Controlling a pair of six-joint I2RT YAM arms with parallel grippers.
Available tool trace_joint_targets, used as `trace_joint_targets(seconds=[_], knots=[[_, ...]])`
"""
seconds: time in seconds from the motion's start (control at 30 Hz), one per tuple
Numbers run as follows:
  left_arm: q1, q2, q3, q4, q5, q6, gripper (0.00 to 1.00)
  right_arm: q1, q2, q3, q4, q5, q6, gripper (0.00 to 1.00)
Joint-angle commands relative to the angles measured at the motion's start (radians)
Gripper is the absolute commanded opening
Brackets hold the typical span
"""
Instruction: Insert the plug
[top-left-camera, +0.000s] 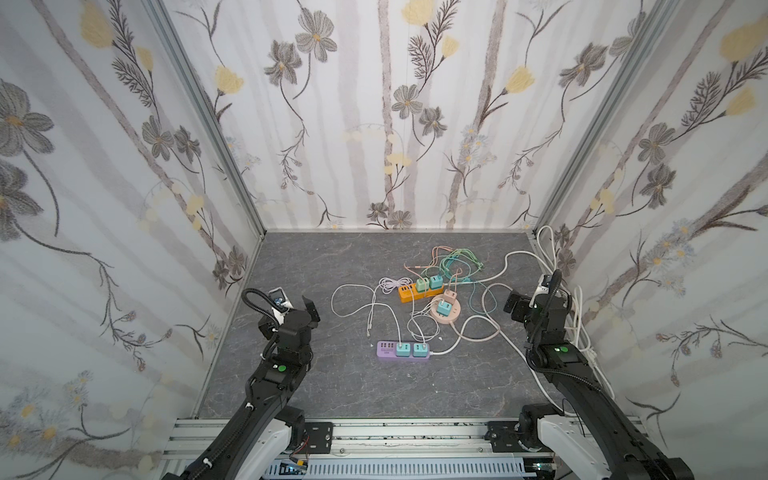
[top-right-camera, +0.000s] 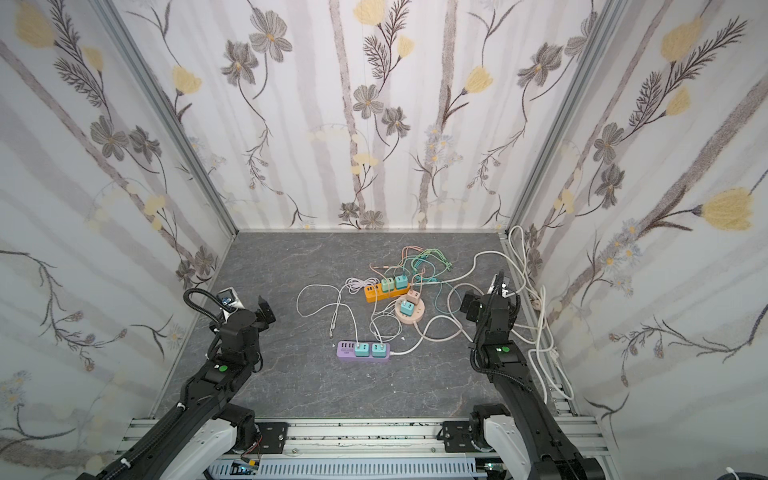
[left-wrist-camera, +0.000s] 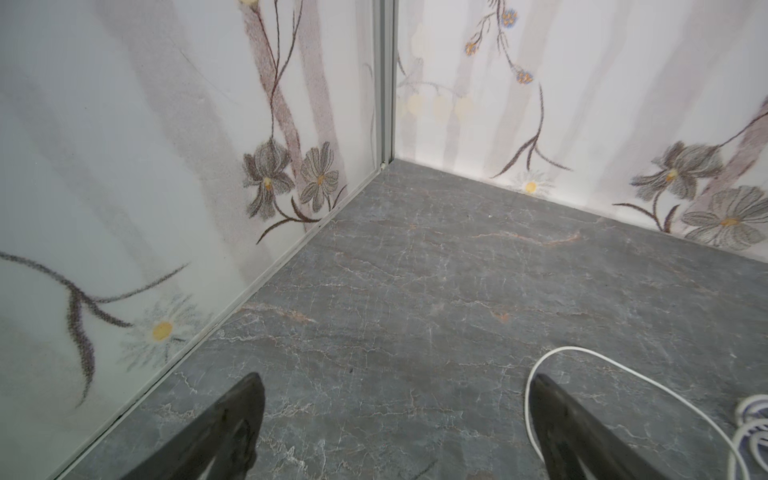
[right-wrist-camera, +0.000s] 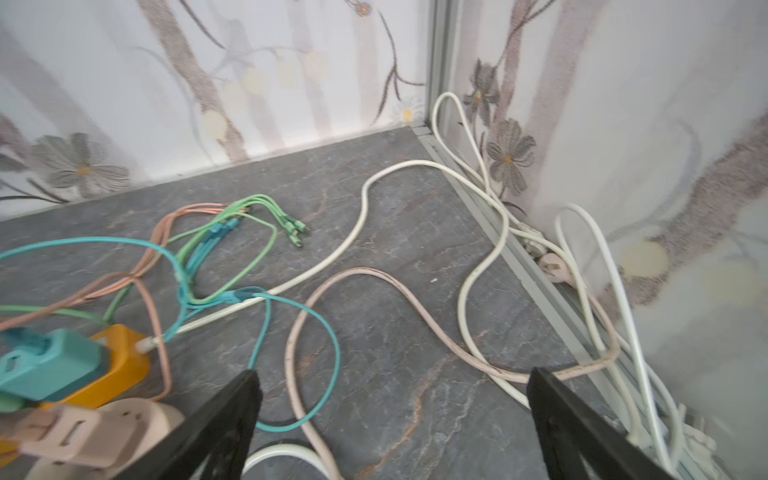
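No legible text, label, brand, number or sign anywhere; purple power strip (top-left-camera: 402, 351) markings blurred.

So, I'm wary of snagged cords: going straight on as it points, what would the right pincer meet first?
Likely the pinkish cord looping ahead of the open right pincer, though depth is unclear.
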Motion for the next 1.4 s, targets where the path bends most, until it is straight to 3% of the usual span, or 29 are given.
trace_joint_targets(seconds=[0.0,0.13,0.23,0.37,0.47,0.6,0.83,1.0,1.17,1.27,1.3,1.37], knots=[[0.023,0.058,0.001,0.053,-0.032,-0.058,1.0,-0.069,0.053,-0.01,0.099,0.035,-0.028,0.99],[0.031,0.122,0.022,0.072,-0.048,-0.028,1.0,-0.13,0.137,-0.032,0.169,-0.04,-0.027,0.99],[0.035,0.179,0.013,0.115,-0.101,0.007,1.0,-0.141,0.179,-0.043,0.258,-0.189,-0.067,0.99],[0.053,0.268,0.025,0.115,-0.112,0.024,1.0,-0.141,0.217,-0.142,0.602,-0.3,-0.073,0.99],[0.06,0.317,0.028,0.147,-0.059,0.029,1.0,-0.141,0.289,-0.161,0.75,-0.4,-0.098,0.99],[0.078,0.371,0.039,0.191,-0.001,0.044,1.0,-0.14,0.365,-0.16,0.829,-0.386,-0.102,0.99],[0.138,0.474,0.042,0.361,0.189,0.139,1.0,-0.138,0.277,-0.158,0.723,-0.303,-0.088,0.99],[0.169,0.591,-0.011,0.7,0.267,0.19,1.0,-0.14,0.14,-0.139,0.47,-0.267,-0.177,0.99],[0.18,0.747,-0.02,0.894,0.381,0.247,1.0,-0.144,0.084,-0.185,0.479,-0.26,-0.158,0.99],[0.184,0.816,-0.043,1.001,0.363,0.242,1.0,-0.145,0.096,-0.165,0.452,-0.289,-0.153,0.99],[0.184,0.789,-0.036,0.928,0.358,0.227,1.0,-0.145,0.103,-0.158,0.443,-0.29,-0.152,0.99],[0.194,0.803,-0.024,0.944,0.331,0.213,1.0,-0.145,0.118,-0.144,0.432,-0.274,-0.146,0.99]])
